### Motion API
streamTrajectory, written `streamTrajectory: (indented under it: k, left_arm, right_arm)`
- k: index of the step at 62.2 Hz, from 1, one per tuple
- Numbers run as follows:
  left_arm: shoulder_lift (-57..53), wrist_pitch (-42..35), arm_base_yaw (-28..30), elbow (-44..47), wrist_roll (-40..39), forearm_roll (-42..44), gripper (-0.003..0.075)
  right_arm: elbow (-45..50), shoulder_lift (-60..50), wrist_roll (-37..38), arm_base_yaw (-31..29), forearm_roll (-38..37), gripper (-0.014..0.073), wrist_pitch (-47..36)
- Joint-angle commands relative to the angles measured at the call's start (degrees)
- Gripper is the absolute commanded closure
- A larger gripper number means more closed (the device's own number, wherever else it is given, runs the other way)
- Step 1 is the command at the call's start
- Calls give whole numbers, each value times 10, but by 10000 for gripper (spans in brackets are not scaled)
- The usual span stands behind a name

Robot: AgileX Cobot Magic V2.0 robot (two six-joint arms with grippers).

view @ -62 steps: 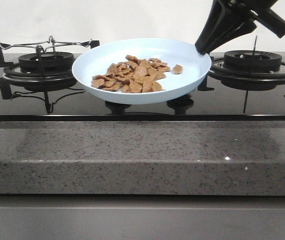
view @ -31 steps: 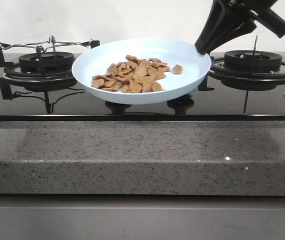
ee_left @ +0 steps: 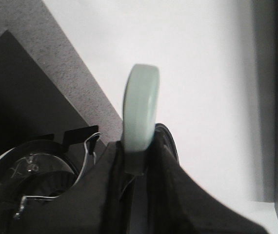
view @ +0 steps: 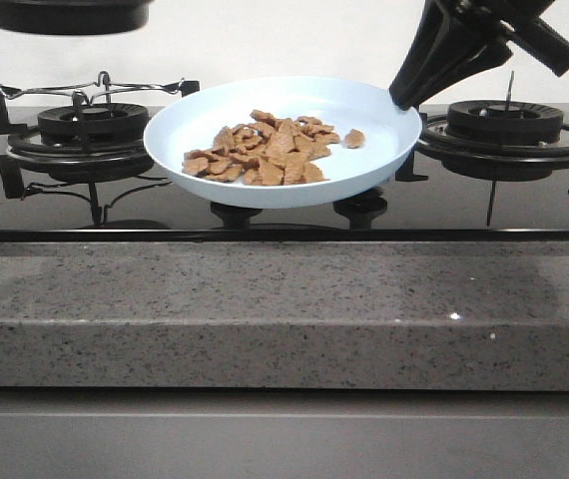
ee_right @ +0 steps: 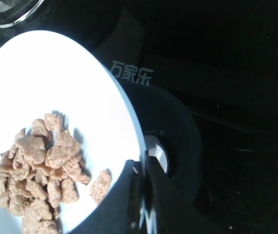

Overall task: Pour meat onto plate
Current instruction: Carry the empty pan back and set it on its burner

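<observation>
The pale-blue plate hangs above the hob's middle, tilted toward the camera. The meat lies heaped on it, with one piece apart to the right. My right gripper is shut on the plate's right rim. The right wrist view shows the plate, the meat and the gripper pinching the rim. The black frying pan shows only as its underside at the top left, high above the left burner. In the left wrist view my left gripper is shut on the pan's pale handle.
A left burner with a wire grate and a right burner sit on the black glass hob. Knobs stand under the plate. A speckled grey counter edge runs across the front. The left burner also shows in the left wrist view.
The black frying pan has come into the top left of the front view. The plate, the meat and the right gripper have not moved.
</observation>
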Motion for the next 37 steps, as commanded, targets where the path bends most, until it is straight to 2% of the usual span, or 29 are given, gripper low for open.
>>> streamTrajectory:
  k: [1,37]
  left_arm:
    - [-24,19,-3,-17,-15,-44,741]
    - [7,46,-3,27,-5,-30,740]
  right_arm:
    - [-13,-29,-5,0,26,645,-13]
    - [-13,-29,-5,0,26,645,-13]
